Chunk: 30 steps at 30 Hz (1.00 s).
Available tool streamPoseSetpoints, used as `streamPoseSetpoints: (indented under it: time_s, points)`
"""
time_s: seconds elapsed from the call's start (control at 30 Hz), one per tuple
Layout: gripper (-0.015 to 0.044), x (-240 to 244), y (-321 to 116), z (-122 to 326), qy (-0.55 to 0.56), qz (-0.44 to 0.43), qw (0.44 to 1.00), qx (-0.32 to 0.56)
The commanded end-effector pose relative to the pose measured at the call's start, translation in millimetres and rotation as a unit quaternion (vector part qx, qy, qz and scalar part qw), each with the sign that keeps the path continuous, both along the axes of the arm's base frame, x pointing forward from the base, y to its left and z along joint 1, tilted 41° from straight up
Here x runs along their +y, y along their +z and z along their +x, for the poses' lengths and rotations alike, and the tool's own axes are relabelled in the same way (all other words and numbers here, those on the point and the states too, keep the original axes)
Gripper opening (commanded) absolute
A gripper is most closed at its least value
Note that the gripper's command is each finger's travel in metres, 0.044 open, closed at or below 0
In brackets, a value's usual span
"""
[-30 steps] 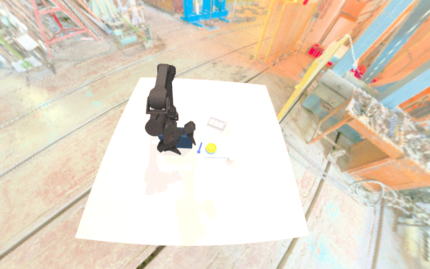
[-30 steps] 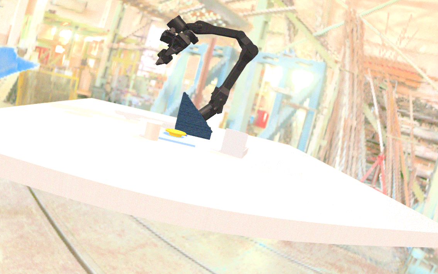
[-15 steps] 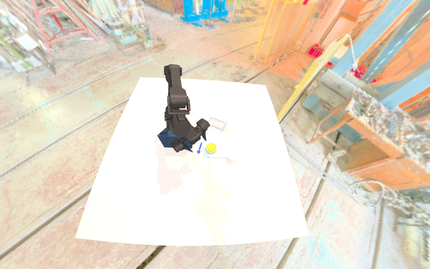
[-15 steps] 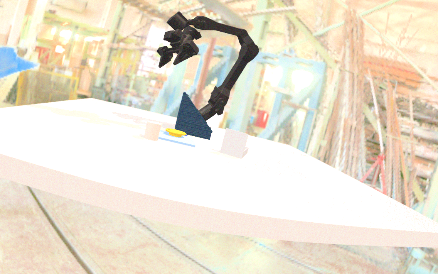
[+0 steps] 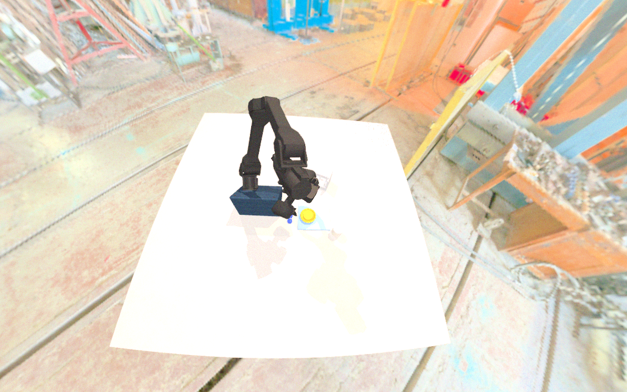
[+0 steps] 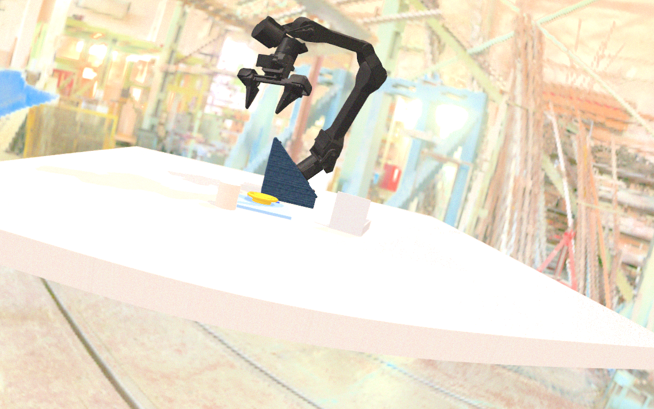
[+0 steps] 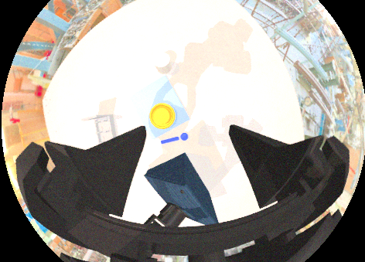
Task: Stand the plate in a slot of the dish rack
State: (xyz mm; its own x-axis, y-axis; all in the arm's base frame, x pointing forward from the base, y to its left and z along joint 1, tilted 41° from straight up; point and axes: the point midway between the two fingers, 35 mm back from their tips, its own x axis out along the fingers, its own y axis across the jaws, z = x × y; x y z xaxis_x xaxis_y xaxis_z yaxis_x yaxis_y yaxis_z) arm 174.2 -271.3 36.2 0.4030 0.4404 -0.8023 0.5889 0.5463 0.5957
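The yellow plate [image 5: 308,215] [image 6: 262,197] [image 7: 162,116] lies flat on a light blue mat [image 5: 303,227] [image 6: 268,212] [image 7: 165,84]. The pale dish rack [image 5: 323,181] [image 6: 349,211] [image 7: 105,128] stands on the table beyond the mat in the top view, partly hidden by the arm. In the exterior view its tall pale side hides the slots. My gripper [image 6: 262,110] [image 7: 189,130] is open and empty, high above the table, fingers pointing down. In the wrist view the plate shows just ahead of the left finger's tip, and the rack left of that finger.
A blue spoon [image 5: 289,221] [image 7: 170,140] lies between the mat and the dark blue wedge [image 5: 257,202] [image 6: 288,178] [image 7: 178,182] by the arm's base. A pale cup [image 6: 227,196] [image 7: 165,67] stands near the mat, on the side away from the wedge.
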Motion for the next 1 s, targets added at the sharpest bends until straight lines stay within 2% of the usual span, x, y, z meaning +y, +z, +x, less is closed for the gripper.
streamPoseSetpoints:
  time_s: [0.0, 0.4, 0.67, 0.97]
  points:
    - [0.0400, 12, 0, 15, 0.079, 0.003, 0.997, -0.007]
    - [0.0400, 48, 10, 49, 0.277, 0.014, 0.960, -0.041]
    - [0.0400, 51, 9, 51, 0.288, 0.015, 0.957, -0.043]
    - [0.0400, 118, -74, 74, 0.288, 0.015, 0.956, -0.045]
